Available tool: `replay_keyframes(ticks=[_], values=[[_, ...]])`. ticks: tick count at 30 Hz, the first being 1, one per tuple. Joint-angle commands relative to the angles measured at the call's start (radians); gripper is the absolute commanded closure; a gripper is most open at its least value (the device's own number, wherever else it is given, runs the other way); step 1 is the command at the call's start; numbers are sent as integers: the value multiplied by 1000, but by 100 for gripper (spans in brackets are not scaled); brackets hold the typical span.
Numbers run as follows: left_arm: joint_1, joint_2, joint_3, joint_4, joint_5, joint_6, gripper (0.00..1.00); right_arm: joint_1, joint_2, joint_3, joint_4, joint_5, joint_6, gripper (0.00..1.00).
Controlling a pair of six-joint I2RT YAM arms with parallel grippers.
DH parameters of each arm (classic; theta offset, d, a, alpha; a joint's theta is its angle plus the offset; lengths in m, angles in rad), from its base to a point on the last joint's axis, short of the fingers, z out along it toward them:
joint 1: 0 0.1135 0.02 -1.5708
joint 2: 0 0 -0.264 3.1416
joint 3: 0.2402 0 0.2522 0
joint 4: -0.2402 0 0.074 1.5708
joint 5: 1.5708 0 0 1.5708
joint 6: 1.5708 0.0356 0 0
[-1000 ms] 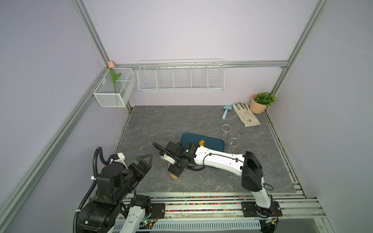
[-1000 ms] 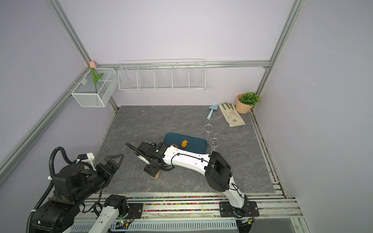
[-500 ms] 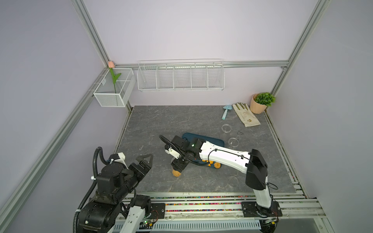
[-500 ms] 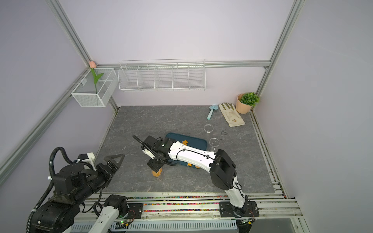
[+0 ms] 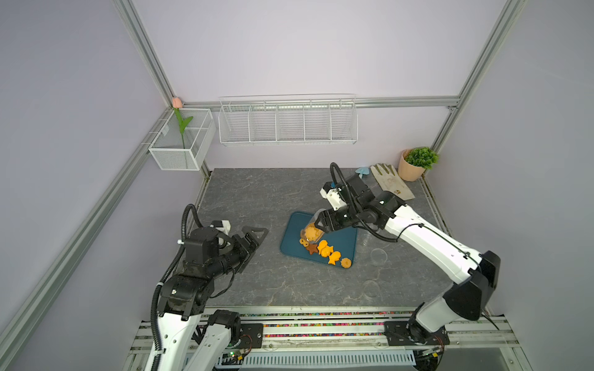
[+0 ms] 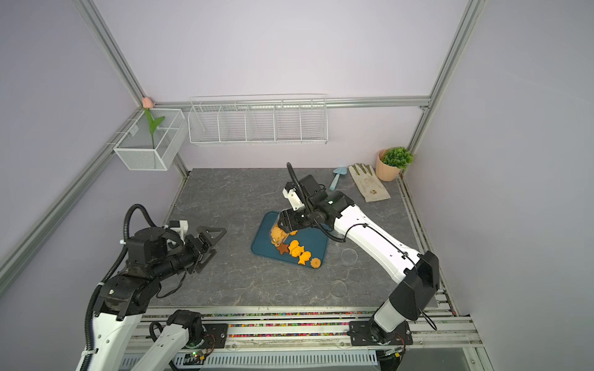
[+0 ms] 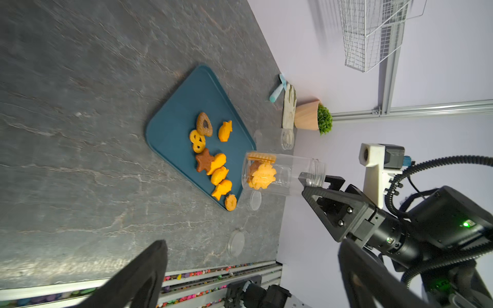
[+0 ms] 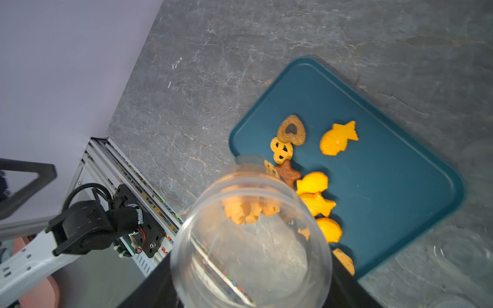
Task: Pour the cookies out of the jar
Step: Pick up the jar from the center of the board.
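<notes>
**Right wrist view: jar [image 8: 250,240] held tilted over the tray [image 8: 400,192]**

Both top views show the right gripper [image 5: 322,224] clamped on the upper end of the clear jar. The jar leans with its lower end over the dark blue tray. The tray lies flat near the middle of the tabletop [image 5: 257,192], a little toward its right edge.

Most of the cookies [image 5: 324,249] lie on the tray. A brown heart [image 7: 204,124], a pretzel [image 7: 197,141] and a lone fish [image 7: 225,130] sit toward the tray's middle. From there a brown star [image 7: 204,161] and a row of orange fish run along the tray's near edge. The row ends at a round cookie [image 7: 230,202] in the near right corner, on or against the rim. In the left wrist view a few more cookies are bunched inside the jar's lower end, among them a flat ridged one and an orange flower-shaped one. Which end of the jar is its mouth I cannot tell.

The left gripper [image 5: 254,244] hangs over the left part of the tabletop, well apart from the tray. Its jaws are spread wide with nothing between them.

A second clear jar [image 7: 277,137] stands just beside the tray's right edge. Two clear round lids [image 5: 378,256] lie between the tray and the tabletop's near right corner. A potted plant [image 5: 418,160], a glove [image 5: 390,183] and a small blue trowel [image 6: 337,178] sit in the far right corner.
</notes>
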Motion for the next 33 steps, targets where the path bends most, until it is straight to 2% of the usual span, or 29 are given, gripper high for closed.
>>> replay_keyframes(ticks=[1,6,9,13,19,33], values=[[-82,19,-53,276,57,-122,0,-56,-74,-74,61,-101,127,36],[-244,168,-43,383,67,-93,0,-132,-159,-148,136,-197,264,36],[-249,200,-82,543,107,-183,0,-162,-207,-177,188,-229,335,36],[-249,212,-140,772,72,-324,0,-187,-274,-218,279,-249,443,36],[-250,282,-170,1015,71,-478,0,-197,-336,-264,428,-269,588,36],[-339,506,-78,1241,138,-562,0,-191,-362,-302,592,-357,752,37]])
